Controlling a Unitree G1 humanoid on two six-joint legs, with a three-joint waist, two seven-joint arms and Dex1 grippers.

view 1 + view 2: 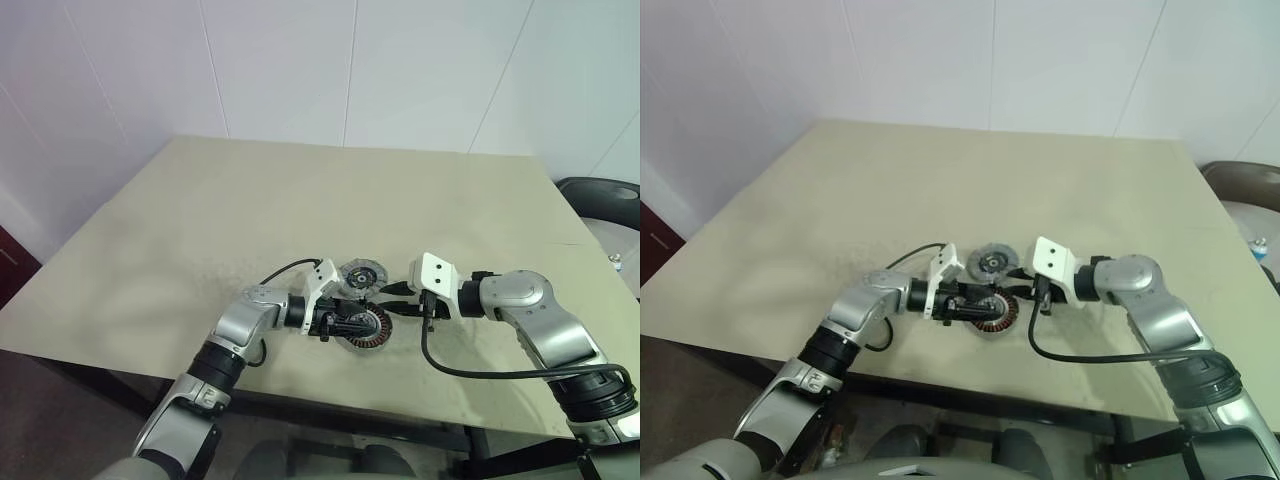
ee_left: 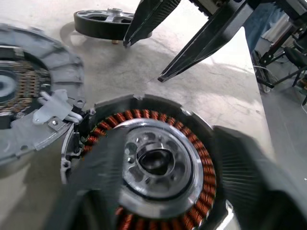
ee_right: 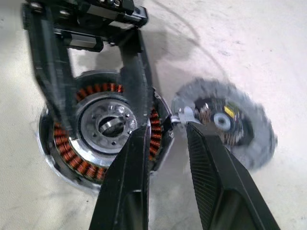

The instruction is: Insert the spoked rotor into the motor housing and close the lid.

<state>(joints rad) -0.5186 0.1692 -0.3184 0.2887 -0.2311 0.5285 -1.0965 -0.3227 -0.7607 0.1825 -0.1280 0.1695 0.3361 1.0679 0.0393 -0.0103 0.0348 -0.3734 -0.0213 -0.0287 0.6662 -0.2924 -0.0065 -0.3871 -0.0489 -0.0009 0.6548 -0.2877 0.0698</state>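
Observation:
The motor housing point(image 2: 153, 165), a silver cup with copper windings around a pale hub, lies on the table near its front edge. My left gripper point(image 1: 362, 322) is open, its two fingers straddling the housing's top from the left. The lid point(image 3: 225, 120), a grey disc with a small white plug on wires, lies just behind the housing. My right gripper point(image 3: 166, 128) is open with nothing between its fingers, and its tips hover at the housing's right rim, close to the lid's plug. The spoked rotor point(image 2: 108, 21), a black wheel, lies flat beyond the right gripper's fingers point(image 2: 144, 19).
The beige table point(image 1: 300, 200) stretches back to a white wall. A black cable point(image 1: 285, 270) loops from my left wrist over the tabletop. A dark chair point(image 1: 600, 195) stands off the table's right side.

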